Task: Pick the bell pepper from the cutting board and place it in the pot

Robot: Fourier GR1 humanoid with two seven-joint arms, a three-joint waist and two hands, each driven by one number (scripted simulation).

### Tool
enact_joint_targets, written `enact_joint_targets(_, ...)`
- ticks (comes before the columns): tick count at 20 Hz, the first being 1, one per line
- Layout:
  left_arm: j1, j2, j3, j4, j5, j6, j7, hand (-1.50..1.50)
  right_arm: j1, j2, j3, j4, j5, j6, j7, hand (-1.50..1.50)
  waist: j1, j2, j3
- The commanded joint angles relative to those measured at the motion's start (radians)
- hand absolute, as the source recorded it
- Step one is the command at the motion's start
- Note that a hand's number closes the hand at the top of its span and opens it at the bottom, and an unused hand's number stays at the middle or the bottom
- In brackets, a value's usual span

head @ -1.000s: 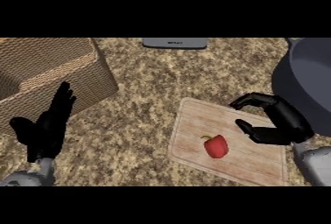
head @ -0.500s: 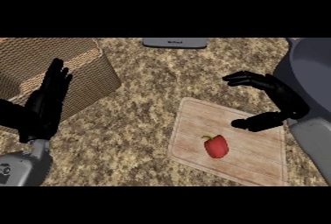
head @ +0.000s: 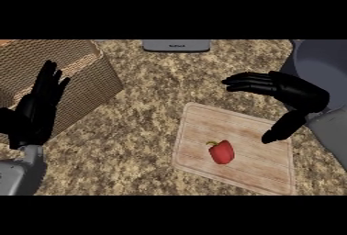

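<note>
A red bell pepper (head: pixel 222 152) lies on the pale wooden cutting board (head: pixel 237 124) at the lower right. My right hand (head: pixel 293 92) hovers over the board's far right corner, open, fingers pointing left and thumb hanging down, apart from the pepper. The grey pot (head: pixel 324 64) shows at the right edge, partly behind that hand. My left hand (head: pixel 37 110) rests open at the left edge, fingers up.
A woven brown box (head: pixel 68 73) stands at the back left, behind the left hand. A grey device (head: pixel 176 45) lies at the counter's far edge. Speckled counter (head: pixel 142 137) lies between the box and the board.
My right hand has moved toward the counter's far side and spread wider above the board's far edge. The left hand has shifted slightly. The pepper has not moved.
</note>
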Motion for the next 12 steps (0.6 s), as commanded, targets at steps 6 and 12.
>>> enact_joint_targets(6,0.028,0.02,0.042,0.017,0.016,-0.044,-0.023,0.0,-0.029,-0.008,0.235,-0.235,0.283,0.089,0.33,-1.5,-0.007,-0.004,-0.001)
enact_joint_targets(12,-0.001,-0.017,0.031,0.018,-0.012,-0.037,-0.001,0.0,0.036,0.033,0.271,-0.336,0.365,0.202,0.491,-1.5,-0.011,0.001,0.0)
